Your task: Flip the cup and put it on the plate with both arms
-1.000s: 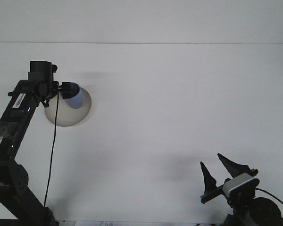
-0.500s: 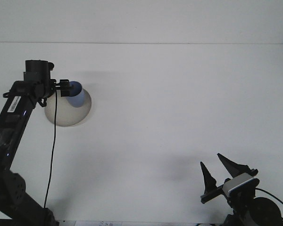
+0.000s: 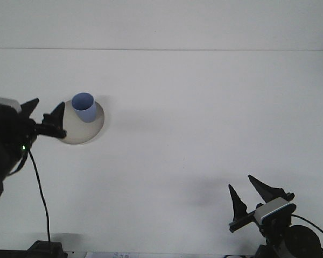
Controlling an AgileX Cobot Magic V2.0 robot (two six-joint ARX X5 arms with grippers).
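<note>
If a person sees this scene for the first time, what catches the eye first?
The blue cup stands upright, mouth up, on the pale plate at left on the white table. The left end effector is open just beside it. The right end effector waits open, near bottom right.

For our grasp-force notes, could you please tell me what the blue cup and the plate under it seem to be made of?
The blue cup looks like matte plastic or perhaps coated paper: an even pale blue, thin rim, no glare. The plate appears to be dull beige plastic or unglazed ceramic, with a smooth surface and no shine or pattern. The view cannot settle either one.
</note>
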